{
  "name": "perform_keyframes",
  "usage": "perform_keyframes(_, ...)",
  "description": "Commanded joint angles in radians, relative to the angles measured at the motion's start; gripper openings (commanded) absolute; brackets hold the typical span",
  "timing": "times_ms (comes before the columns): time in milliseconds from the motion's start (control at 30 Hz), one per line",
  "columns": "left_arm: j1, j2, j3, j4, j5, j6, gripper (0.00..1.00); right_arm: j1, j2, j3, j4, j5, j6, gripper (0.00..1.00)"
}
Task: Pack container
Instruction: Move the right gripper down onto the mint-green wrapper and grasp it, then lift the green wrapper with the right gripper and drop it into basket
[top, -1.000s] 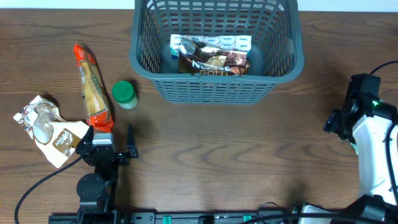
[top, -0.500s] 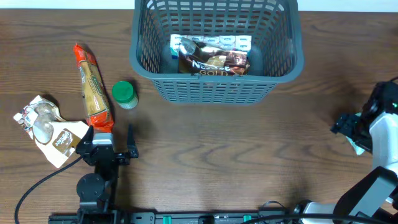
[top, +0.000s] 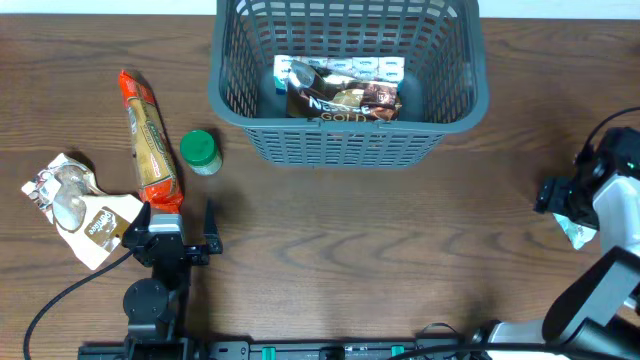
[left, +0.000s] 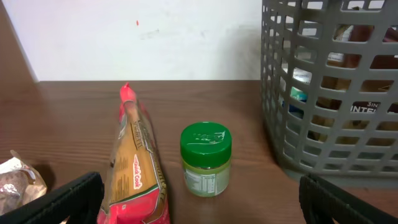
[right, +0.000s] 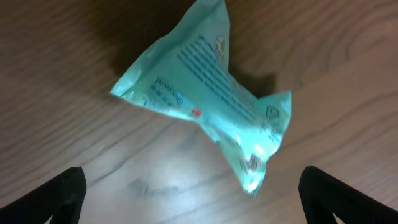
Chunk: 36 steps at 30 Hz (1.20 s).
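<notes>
R gripper (right: 196, 196) jaws spread wide, empty, over crumpled teal plastic packet (right: 211, 112) at 3 o'clock of table (top: 400, 260). Dark grey lattice plastic basket (top: 345, 145) sits at 12. Centre jaws across pkt's narrow waist and go low before closing. L gripper (left: 205, 202) released, idle at 8.

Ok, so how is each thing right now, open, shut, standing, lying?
container: upright, some packets inside.
green-lidded jar: upright, lid on.
orange packet: lying flat.
white packet: crumpled, lying flat.
teal packet: lying loose, not held.
left gripper: open, empty.
right gripper: open, above teal packet.
</notes>
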Motion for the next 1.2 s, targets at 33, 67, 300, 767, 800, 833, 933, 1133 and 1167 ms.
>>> perform_keyframes(33, 0.003, -0.001, -0.018, -0.038, -0.009, 0.003, 0.99, -0.007, 0.045, -0.001, 0.042, 0.089, -0.098, 0.92)
perform_keyframes(67, 0.003, -0.001, -0.018, -0.038, -0.009, 0.003, 0.99, -0.008, 0.057, -0.001, 0.056, 0.101, -0.112, 0.91)
perform_keyframes(300, 0.003, -0.001, -0.018, -0.038, -0.008, 0.003, 0.99, -0.028, 0.173, -0.001, 0.119, 0.109, -0.122, 0.91)
perform_keyframes(767, 0.003, -0.001, -0.018, -0.038, -0.008, 0.003, 0.99, -0.028, 0.301, -0.001, 0.208, 0.023, -0.121, 0.31)
perform_keyframes(800, 0.003, -0.001, -0.018, -0.038, -0.008, 0.003, 0.99, -0.028, 0.301, -0.001, 0.208, -0.005, -0.120, 0.26)
perform_keyframes(833, 0.003, -0.001, -0.018, -0.038, -0.008, 0.003, 0.99, -0.027, 0.301, -0.001, 0.208, -0.027, -0.120, 0.24)
perform_keyframes(933, 0.003, -0.001, -0.018, -0.038, -0.009, 0.003, 0.98, -0.027, 0.301, -0.001, 0.208, -0.055, -0.084, 0.10)
perform_keyframes(1133, 0.003, -0.001, -0.018, -0.038, -0.008, 0.003, 0.99, -0.025, 0.298, 0.009, 0.167, -0.064, 0.110, 0.01)
perform_keyframes(1167, 0.003, -0.001, -0.018, -0.038, -0.009, 0.003, 0.99, -0.025, 0.297, 0.012, 0.165, -0.089, 0.117, 0.02)
